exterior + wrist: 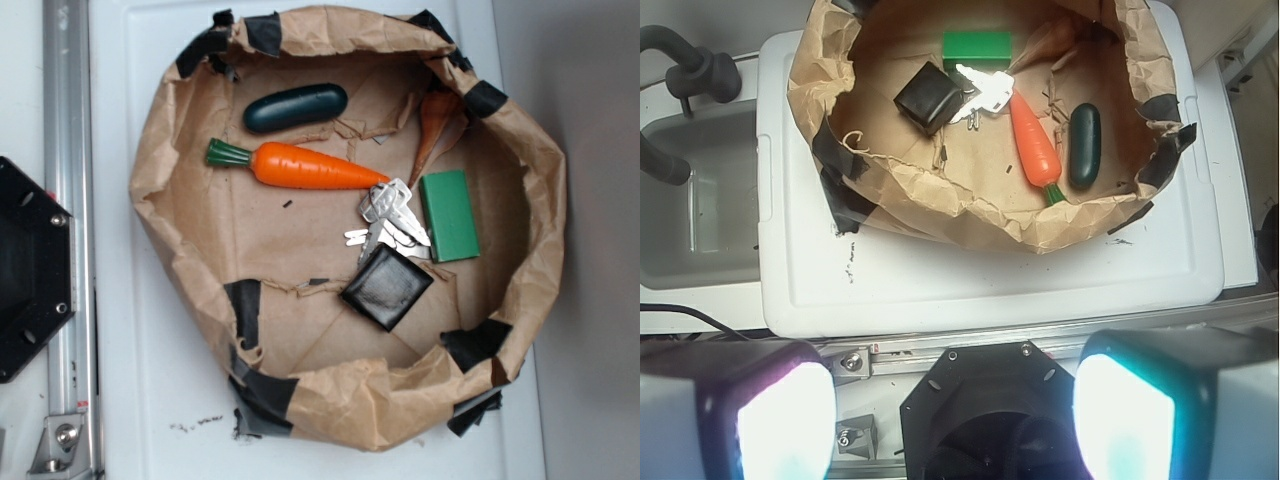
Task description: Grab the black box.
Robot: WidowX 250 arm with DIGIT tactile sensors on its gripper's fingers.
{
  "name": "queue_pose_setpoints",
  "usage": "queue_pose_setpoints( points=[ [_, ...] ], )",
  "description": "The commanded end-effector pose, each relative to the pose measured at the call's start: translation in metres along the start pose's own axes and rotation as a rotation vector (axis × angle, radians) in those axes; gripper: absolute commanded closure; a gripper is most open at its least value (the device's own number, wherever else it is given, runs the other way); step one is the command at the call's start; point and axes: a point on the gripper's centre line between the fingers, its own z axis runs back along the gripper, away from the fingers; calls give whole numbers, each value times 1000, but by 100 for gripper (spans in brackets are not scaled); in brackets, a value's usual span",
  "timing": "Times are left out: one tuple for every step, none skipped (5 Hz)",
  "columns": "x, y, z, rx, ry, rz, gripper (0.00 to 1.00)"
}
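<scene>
A crumpled brown paper nest [160, 170], patched with black tape, sits on a white table [150, 400]. Its raised rim rings a flat floor holding every item.

In the exterior view, the black box [388, 286] lies on the nest floor at about 5 o'clock from centre, turned like a diamond. Its upper corner touches or just overlaps a bunch of silver keys [388, 215]. A green block [449, 214] lies just beside the keys, at 1 o'clock from the box. An orange carrot [300, 165] lies at 11 o'clock, with a dark teal case [295, 107] beyond it. Bare paper lies open at the box's 9 and 6 o'clock sides, before the rim rises.

In the wrist view, the claw [955, 420] hangs over the table's near edge, well apart from the nest, its two fingers [785, 420] spread wide and empty.
</scene>
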Motion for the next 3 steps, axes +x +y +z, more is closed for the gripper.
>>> queue_pose_setpoints(
  points=[
    [0, 0, 0, 0, 0, 0, 0],
    [48, -8, -17, 35, -38, 88, 0],
    [90, -14, -32, 24, -73, 208, 0]
  ],
)
